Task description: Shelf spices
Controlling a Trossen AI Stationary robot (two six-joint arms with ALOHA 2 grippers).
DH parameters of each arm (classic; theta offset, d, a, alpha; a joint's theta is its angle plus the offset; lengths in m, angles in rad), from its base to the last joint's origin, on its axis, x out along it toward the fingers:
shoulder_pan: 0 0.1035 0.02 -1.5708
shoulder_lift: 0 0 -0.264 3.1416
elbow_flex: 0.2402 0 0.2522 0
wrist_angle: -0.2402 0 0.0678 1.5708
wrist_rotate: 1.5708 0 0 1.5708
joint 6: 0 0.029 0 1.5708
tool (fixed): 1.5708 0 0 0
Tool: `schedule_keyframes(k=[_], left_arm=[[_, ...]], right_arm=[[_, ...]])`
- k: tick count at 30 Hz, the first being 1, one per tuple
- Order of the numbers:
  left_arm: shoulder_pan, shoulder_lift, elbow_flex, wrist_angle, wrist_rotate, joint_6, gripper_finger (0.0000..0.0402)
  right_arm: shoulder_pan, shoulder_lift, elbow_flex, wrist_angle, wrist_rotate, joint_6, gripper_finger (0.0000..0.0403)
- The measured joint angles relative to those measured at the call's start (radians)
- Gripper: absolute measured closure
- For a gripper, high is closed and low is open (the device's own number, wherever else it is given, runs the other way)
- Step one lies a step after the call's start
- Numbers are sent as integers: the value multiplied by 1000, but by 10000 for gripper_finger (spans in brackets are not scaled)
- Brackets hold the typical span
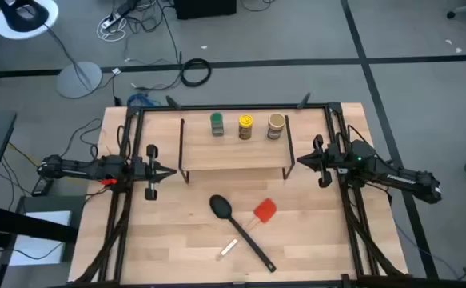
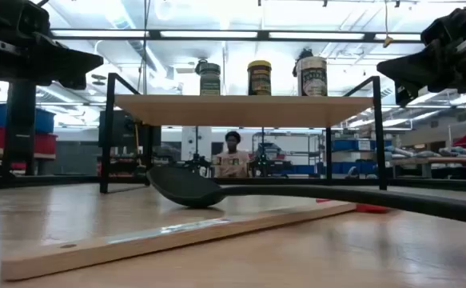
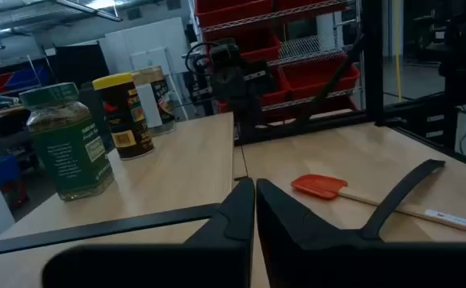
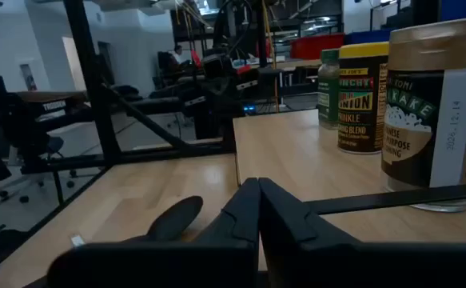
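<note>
**Spices on shelf, both arms parked**

With all three jars upright in a row along the back of the shelf (image 1: 234, 152) top, the task looked done: green-topped jar (image 1: 217, 124), yellow jar (image 1: 245, 126), tan jar (image 1: 276, 126), close together but apart.

- Left pincer (image 1: 171, 171) sat just off the shelf's left end, fingers pressed together, holding nothing.
- Right pincer (image 1: 300, 161) sat just off the right end, likewise closed and empty.
- Black spoon (image 1: 240, 227) and red spatula (image 1: 264, 210) lay on the surface (image 1: 177, 248) in front of the shelf, untouched.

Risks, as I judged them:
- Both pincers were near the shelf's thin legs; a sideways swing on retract could nudge the rack and topple the jars.
- Tan jar stood nearest the right end, so a bump from the right arm would hit it first.
- Jars were tightly spaced; one tipping would likely take its neighbour.
</note>
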Motion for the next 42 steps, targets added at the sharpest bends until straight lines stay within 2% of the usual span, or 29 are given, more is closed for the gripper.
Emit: schedule_keyframes(k=[29,32,36,39,42], left_arm=[[0,0,0,0,0,0,383],[0,0,0,0,0,0,383],[0,0,0,0,0,0,383],[0,0,0,0,0,0,383],[0,0,0,0,0,0,383]], right_arm=[[0,0,0,5,0,0,396],[-2,1,-1,133,44,-19,396],[-2,0,0,342,99,44,396],[-2,2,51,358,166,115,396],[-2,33,142,285,177,131,396]])
